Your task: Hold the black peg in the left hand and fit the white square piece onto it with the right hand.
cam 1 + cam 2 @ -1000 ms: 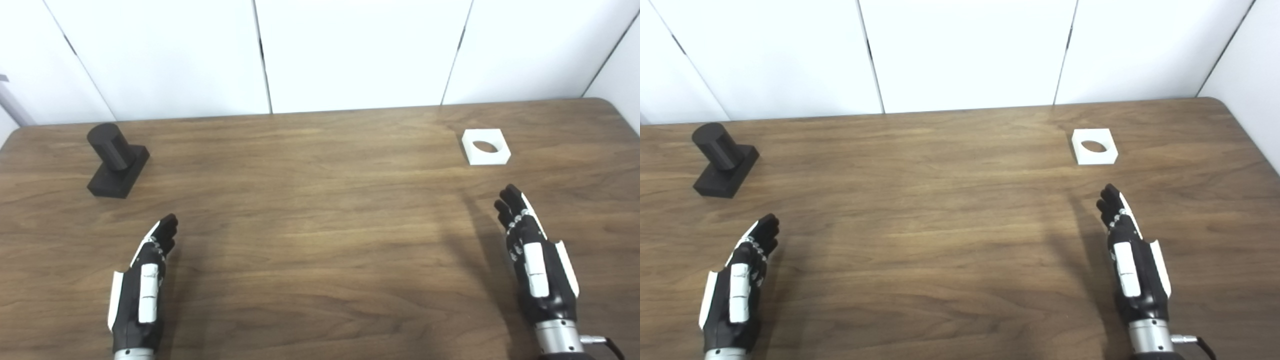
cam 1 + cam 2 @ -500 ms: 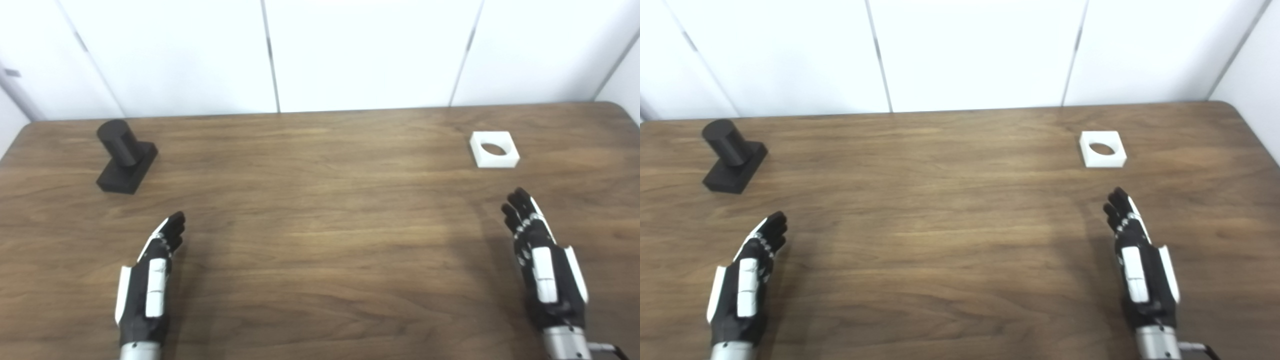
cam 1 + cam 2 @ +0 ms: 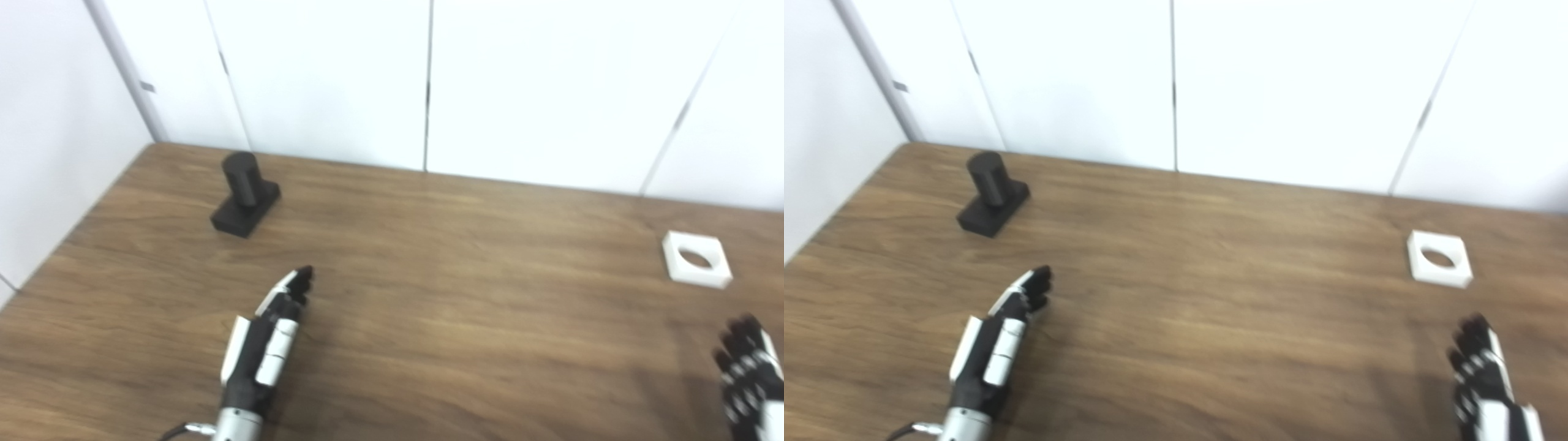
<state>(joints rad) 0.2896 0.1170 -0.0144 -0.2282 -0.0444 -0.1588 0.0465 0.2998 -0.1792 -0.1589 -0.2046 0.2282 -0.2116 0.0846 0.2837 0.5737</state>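
The black peg point(image 3: 245, 193) stands upright on its dark rectangular base at the far left of the wooden worktop point(image 3: 429, 306), not far from the back edge and the left edge, with nothing touching it. The peg is a short round post, and its base sits at a slant to the worktop's edges. Well apart from it, at the far right of the worktop, the white square piece point(image 3: 1439, 267) lies flat with its round hole facing up, also untouched. The left hand point(image 3: 998, 343) is over the worktop nearer the robot than the peg and a little to its right, clearly separate from it; its fingers are stretched forward and a little apart, pointing toward the back of the worktop, and it holds nothing. The right hand point(image 3: 1485, 383) shows only partly at the lower right corner, cut by the picture's bottom edge; it sits on the near side of the white square piece and apart from it, with its dark fingers spread and raised and nothing in its hold. Behind the worktop runs a wall of white panels point(image 3: 520, 86) split by thin dark seams, and another white panel borders the left side.
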